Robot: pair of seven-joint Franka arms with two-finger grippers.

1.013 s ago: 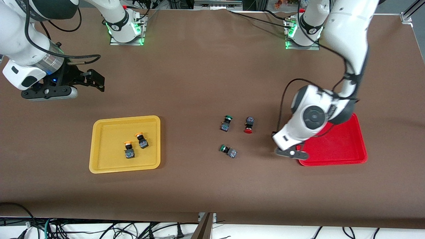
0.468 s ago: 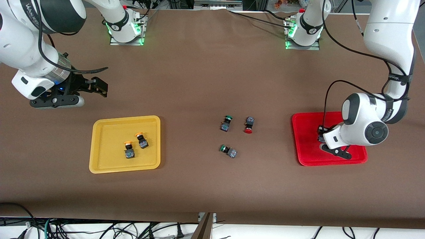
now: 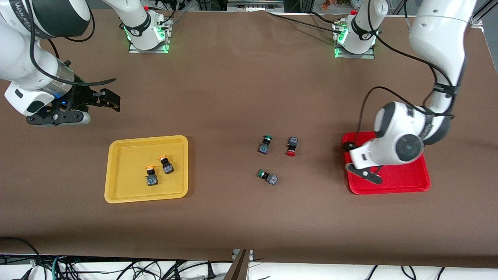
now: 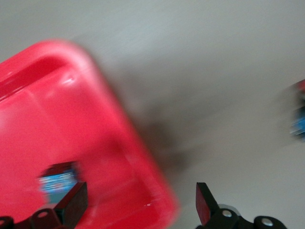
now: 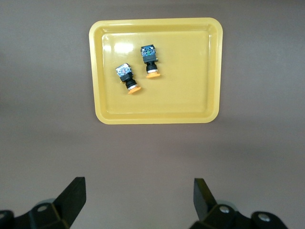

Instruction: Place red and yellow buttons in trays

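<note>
— Moved since half a second ago, as seen from the front: the left gripper (image 3: 352, 157) has been drawn from the middle of the red tray (image 3: 404, 182) to the tray's nine o'clock rim. The right gripper (image 3: 111, 99) has hardly shifted.

— And what is shown there of the task's things?

— Both yellow buttons (image 3: 151, 175) are lying in the yellow tray (image 3: 116, 194), at eight o'clock on the table (image 3: 233, 77). One red button (image 3: 291, 146) is left on the cloth near the centre, at nine o'clock from the red tray. It is flanked by two green buttons (image 3: 265, 144), which are not wanted. The right gripper is held over bare cloth at ten o'clock and is judged to be waiting.

— What is added by the left wrist view?

— The left gripper (image 4: 140, 205) is seen spread wide with nothing between its fingers. A delivered button (image 4: 59, 177), blurred, is lying inside the red tray (image 4: 47, 119). A release is therefore judged to have been made, and three of the four buttons are counted as placed.

— And by the right wrist view?

— The right gripper (image 5: 138, 195) is likewise seen wide and empty. The yellow tray (image 5: 157, 117) is seen well apart from it, with both yellow buttons (image 5: 127, 78) in it. Only the last red button is judged to remain, and it would most easily be fetched by the left arm.
</note>
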